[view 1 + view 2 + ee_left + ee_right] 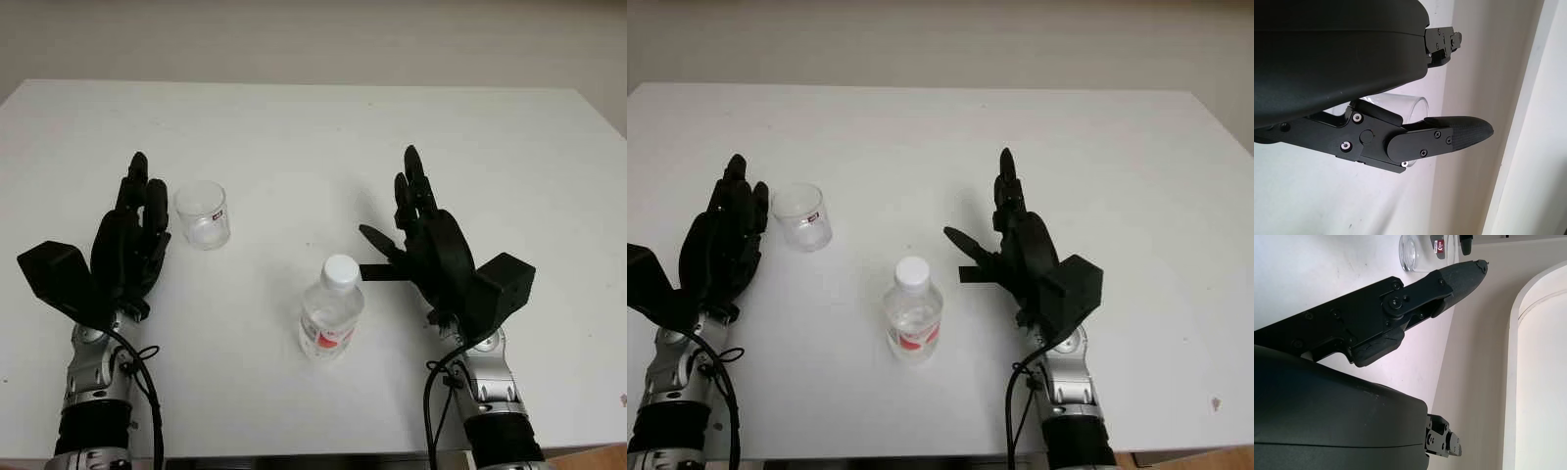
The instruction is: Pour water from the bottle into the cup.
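Note:
A clear plastic water bottle with a white cap and a red label stands upright on the white table, near the front middle. An empty clear cup stands to its left and farther back. My left hand is open, just left of the cup and close to its side, with nothing in it. In the left wrist view the cup shows behind a black finger. My right hand is open to the right of the bottle, its thumb pointing left and back, past the bottle's far side. The cup also appears in the right wrist view.
The table's front edge runs just below both forearms. A pale wall rises behind the far edge. Bare tabletop lies between the cup and the bottle and across the far half.

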`<act>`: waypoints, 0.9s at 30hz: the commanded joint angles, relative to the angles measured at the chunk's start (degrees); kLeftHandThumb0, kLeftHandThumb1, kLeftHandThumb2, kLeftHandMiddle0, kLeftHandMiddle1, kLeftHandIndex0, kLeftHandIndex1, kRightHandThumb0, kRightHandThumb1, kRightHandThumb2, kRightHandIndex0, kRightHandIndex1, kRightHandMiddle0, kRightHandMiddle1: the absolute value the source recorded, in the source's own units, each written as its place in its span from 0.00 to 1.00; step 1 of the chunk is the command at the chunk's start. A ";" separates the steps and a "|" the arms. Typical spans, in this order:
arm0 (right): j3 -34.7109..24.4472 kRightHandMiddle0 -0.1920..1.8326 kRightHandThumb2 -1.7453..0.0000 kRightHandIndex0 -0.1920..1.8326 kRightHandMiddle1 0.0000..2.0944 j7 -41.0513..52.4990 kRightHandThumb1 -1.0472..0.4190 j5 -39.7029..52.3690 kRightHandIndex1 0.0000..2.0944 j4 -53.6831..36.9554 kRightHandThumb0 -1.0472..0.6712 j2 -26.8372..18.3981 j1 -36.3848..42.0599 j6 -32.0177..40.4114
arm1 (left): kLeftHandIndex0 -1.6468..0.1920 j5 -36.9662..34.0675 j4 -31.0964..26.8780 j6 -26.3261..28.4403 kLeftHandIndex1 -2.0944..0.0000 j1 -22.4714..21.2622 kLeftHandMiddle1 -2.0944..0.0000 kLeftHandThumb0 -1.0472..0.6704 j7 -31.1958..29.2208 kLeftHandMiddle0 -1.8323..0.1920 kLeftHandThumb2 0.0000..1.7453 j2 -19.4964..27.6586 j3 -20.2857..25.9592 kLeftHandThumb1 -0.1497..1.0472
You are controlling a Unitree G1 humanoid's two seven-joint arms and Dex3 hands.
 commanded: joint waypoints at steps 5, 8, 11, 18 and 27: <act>-0.09 0.00 0.97 0.00 0.00 0.07 0.07 -0.09 0.00 0.88 0.07 -0.91 -0.24 -0.16 | 0.95 0.23 -1.34 0.23 0.97 0.38 0.97 0.20 -0.24 0.96 0.30 0.32 -0.15 1.00; -0.29 0.00 0.97 0.00 0.00 0.57 0.07 0.17 0.00 1.16 0.08 -1.46 -0.23 0.20 | 0.95 0.33 -0.46 0.15 0.98 -0.59 0.97 0.20 -0.39 0.96 0.30 0.13 -0.53 1.00; -0.70 0.00 0.96 0.00 0.00 1.39 0.06 0.81 0.00 0.73 0.08 -2.23 0.30 0.30 | 0.96 0.57 0.18 0.12 0.98 -1.31 0.98 0.20 -0.05 0.96 0.29 -0.15 -0.90 1.00; -1.78 0.00 0.97 0.00 0.00 12.25 0.07 7.92 0.00 -6.66 0.09 -7.76 3.90 3.62 | 0.96 0.71 1.56 -0.45 0.97 -2.23 0.97 0.18 -0.40 0.96 0.28 -0.11 -1.15 1.00; -1.39 0.00 0.98 0.00 0.00 28.76 0.10 19.04 0.00 -21.75 0.05 -15.73 13.30 11.32 | 0.96 0.91 0.56 -0.55 0.97 -1.58 0.97 0.18 -0.40 0.96 0.29 -0.23 -1.44 1.00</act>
